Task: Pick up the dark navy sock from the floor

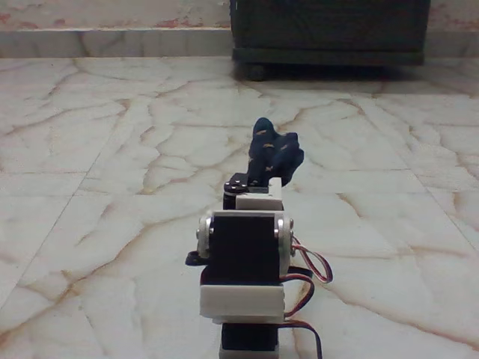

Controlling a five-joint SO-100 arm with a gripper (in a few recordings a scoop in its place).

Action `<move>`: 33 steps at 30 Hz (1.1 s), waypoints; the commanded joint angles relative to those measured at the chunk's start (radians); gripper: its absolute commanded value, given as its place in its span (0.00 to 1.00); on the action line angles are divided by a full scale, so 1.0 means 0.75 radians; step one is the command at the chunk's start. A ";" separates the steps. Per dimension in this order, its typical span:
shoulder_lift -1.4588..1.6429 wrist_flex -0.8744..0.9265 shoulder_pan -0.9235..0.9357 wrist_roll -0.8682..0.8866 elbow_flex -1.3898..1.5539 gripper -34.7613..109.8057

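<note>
Nearest, the arm's servo blocks [243, 258] hide the claw, so I cannot tell its opening or grip. Just beyond, the dark navy sock [274, 152] stands bunched above the floor [112, 149], seemingly lifted; limp cloth could slip free. Farthest, a dark cabinet [329, 30]. No writing is legible.

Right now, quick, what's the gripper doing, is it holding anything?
Gripper: fingers hidden behind the arm; the dark navy sock bunches at its tip. Grip cannot be told.
</note>
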 commanded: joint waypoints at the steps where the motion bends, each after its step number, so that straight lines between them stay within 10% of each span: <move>1: 0.059 -0.051 -0.008 -0.027 0.000 0.24; 33: 0.043 -0.006 -0.010 0.086 0.000 0.24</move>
